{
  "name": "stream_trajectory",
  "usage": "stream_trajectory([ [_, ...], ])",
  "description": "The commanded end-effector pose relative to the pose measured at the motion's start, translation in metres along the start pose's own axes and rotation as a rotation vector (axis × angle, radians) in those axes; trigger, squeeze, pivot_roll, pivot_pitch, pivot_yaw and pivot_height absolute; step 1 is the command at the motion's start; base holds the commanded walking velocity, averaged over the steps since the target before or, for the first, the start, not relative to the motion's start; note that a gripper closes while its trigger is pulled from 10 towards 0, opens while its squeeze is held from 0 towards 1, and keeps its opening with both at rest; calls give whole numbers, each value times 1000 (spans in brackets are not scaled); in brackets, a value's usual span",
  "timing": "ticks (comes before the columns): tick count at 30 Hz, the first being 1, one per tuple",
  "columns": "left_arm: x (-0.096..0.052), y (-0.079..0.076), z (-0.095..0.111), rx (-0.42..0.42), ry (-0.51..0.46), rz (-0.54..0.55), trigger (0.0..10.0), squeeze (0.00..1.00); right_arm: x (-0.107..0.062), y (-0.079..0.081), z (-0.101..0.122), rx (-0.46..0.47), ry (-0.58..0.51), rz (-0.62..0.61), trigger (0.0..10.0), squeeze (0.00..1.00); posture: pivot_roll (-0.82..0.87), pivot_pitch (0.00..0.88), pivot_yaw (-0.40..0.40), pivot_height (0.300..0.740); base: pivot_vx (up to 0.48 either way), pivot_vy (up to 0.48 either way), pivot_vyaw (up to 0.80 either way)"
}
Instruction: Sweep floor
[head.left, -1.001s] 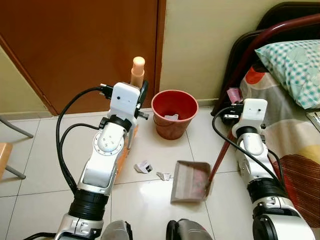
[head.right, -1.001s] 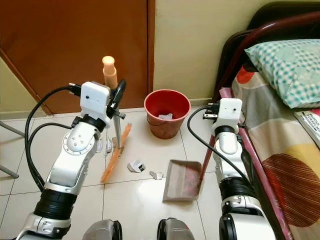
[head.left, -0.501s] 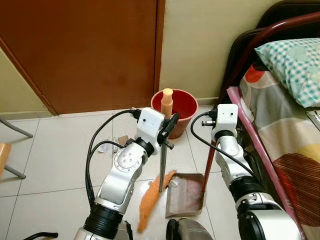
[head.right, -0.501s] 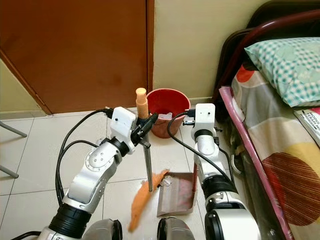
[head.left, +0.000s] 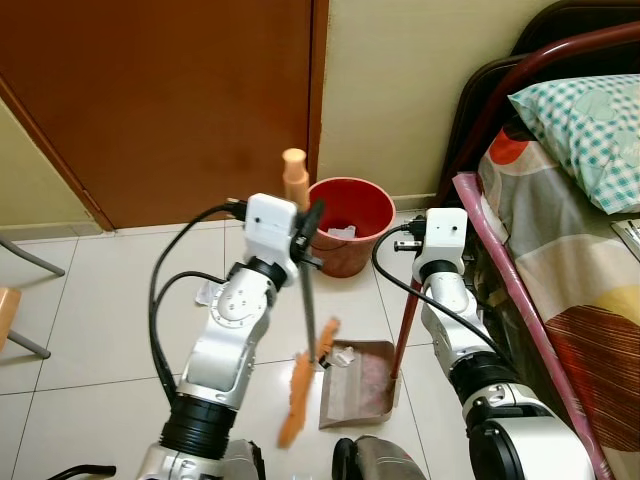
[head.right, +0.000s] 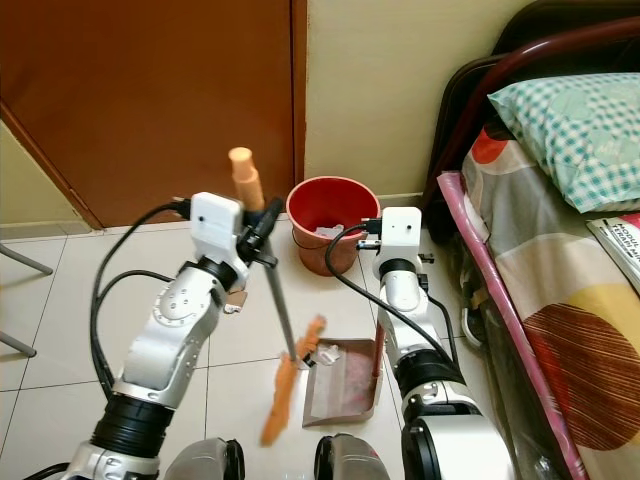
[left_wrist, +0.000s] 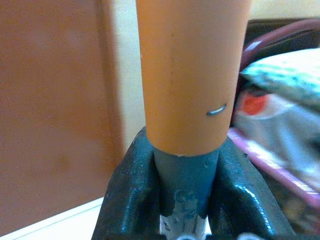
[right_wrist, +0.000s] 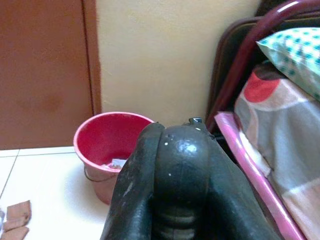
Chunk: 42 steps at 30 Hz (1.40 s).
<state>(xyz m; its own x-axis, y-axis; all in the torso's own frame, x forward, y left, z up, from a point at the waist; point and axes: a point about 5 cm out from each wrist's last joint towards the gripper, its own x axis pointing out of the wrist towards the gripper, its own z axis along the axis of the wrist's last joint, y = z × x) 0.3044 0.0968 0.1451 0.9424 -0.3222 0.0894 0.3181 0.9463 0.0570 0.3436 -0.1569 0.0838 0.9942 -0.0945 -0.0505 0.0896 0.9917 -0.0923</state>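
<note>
My left gripper (head.left: 304, 228) is shut on a broom's grey shaft (left_wrist: 182, 187), just below its orange grip (head.left: 294, 172). The orange bristle head (head.left: 300, 388) rests on the tiles at the left edge of the grey dustpan (head.left: 365, 392). White paper scraps (head.left: 341, 357) lie at the dustpan's left rim. My right gripper (head.left: 418, 250) is shut on the top knob (right_wrist: 181, 165) of the dustpan's red upright handle (head.left: 405, 325). Behind the dustpan, by the wall, stands a red bucket (head.left: 350, 222) with paper in it.
A bed (head.left: 575, 260) with a dark red frame and a checked pillow (head.left: 585, 105) closes off the right side. A brown door (head.left: 170, 100) stands behind. Small scraps (head.left: 207, 294) lie on the tiles left of my left arm. A chair leg (head.left: 25, 255) shows at far left.
The broom swept right and pushed the paper scraps from the tiles to the dustpan's rim. Its grip has since tilted back to the left. The dustpan shifted slightly left.
</note>
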Motion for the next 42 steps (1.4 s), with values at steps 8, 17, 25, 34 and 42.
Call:
stream_trajectory([
  [8,-23,36,-12,111,39,160,10000,0,-9,-23,-4,56,-17,-42,10000,0,21,95,-48,740,0,0,0],
  [17,-35,38,-24,137,76,176,10000,0,-17,-25,0,184,-38,-7,10000,0,30,69,-47,740,0,0,0],
  [25,-40,44,-28,140,82,238,10000,0,-31,-14,15,297,-94,128,10000,0,21,51,-44,740,0,0,0],
  [34,-20,41,11,107,-43,229,10000,0,-37,-5,5,313,-37,155,10000,0,35,43,-35,740,0,0,0],
  [42,-21,47,9,116,-38,272,10000,0,-35,0,10,331,-45,179,10000,0,35,45,-30,740,0,0,0],
])
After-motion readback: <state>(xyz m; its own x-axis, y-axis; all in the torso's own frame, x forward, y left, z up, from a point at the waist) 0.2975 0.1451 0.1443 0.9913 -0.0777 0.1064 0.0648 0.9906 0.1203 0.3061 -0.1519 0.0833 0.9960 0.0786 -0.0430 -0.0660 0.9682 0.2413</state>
